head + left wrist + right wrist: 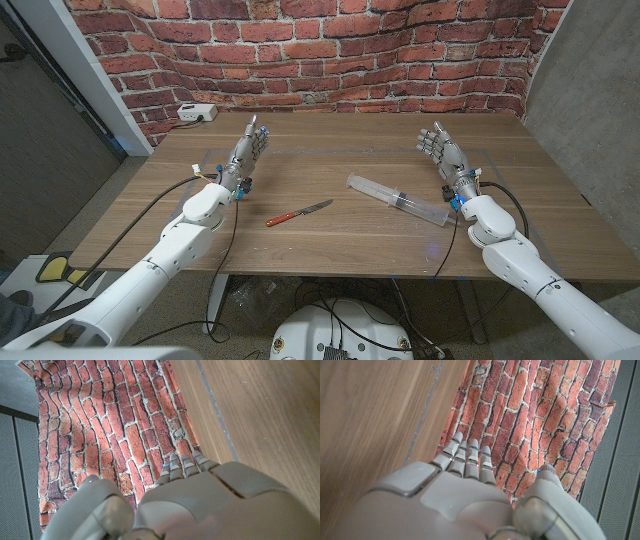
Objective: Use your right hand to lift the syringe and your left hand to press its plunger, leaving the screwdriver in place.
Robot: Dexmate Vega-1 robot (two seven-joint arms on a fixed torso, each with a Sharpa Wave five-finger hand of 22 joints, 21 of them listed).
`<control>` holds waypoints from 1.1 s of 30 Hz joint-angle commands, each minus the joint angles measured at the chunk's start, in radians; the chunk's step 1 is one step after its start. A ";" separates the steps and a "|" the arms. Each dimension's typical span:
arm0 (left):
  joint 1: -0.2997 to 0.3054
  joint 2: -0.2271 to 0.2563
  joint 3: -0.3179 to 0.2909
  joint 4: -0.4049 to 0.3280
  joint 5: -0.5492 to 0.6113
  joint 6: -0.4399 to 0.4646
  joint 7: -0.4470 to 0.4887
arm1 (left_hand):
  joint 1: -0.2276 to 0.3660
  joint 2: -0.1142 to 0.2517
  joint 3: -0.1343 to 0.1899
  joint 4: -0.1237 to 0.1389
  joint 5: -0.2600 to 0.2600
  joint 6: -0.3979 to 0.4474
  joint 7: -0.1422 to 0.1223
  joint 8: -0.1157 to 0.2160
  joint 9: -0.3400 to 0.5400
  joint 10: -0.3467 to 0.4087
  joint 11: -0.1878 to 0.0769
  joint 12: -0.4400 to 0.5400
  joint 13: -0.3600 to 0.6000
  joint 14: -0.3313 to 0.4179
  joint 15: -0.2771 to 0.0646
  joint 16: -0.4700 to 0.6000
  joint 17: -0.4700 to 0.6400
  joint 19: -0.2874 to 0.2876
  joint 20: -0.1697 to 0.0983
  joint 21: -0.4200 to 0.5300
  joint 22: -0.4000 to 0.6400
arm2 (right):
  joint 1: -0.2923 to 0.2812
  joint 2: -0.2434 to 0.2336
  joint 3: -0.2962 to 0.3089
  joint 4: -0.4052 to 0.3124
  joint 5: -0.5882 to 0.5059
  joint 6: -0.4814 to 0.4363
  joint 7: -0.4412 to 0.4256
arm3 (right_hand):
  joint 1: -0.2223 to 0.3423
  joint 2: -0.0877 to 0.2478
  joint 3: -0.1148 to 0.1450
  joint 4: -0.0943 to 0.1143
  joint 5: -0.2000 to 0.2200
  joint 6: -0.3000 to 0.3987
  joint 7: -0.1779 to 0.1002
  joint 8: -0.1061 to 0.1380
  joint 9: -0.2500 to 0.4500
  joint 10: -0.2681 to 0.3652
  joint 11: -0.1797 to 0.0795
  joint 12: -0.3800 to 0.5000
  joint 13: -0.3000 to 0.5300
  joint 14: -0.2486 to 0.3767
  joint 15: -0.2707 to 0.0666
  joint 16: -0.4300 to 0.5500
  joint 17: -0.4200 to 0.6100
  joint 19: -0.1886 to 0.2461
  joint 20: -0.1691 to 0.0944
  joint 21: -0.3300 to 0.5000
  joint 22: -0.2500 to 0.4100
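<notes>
A clear syringe (pixel 395 198) lies on the wooden table (pixel 330 160), right of centre, its nozzle end pointing to the right near my right wrist. A screwdriver (pixel 298 213) with a red handle and a metal shaft lies at the table's middle, slanting up to the right. My left hand (pixel 248 152) stands at the left of the table, fingers straight and reaching toward the far wall, holding nothing. My right hand (pixel 443 152) stands at the right in the same way, empty, just beyond the syringe's nozzle end. Both wrist views show the palm sides of my left hand (pixel 200 500) and my right hand (pixel 450 495) with fingers extended.
A white power strip (pixel 196 113) with a cable sits at the table's far left corner. A brick wall (pixel 330 45) stands behind the table. Bare wood lies between the two hands and beyond the syringe.
</notes>
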 commanded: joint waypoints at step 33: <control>0.018 0.015 0.003 -0.027 0.003 -0.021 -0.029 | 0.019 0.020 0.002 -0.007 -0.003 0.009 -0.004 -0.005 0.003 0.000 0.004 -0.009 0.005 0.001 0.004 -0.004 0.003 -0.005 0.005 -0.004 0.005 | -0.245 -0.056 0.072 -0.289 -0.254 -0.004 -0.196 | 0.015 0.006 0.003 -0.009 0.003 0.015 -0.004 0.004 0.003 0.009 -0.005 0.009 0.003 0.028 -0.010 0.008 0.004 0.029 -0.007 -0.010 0.004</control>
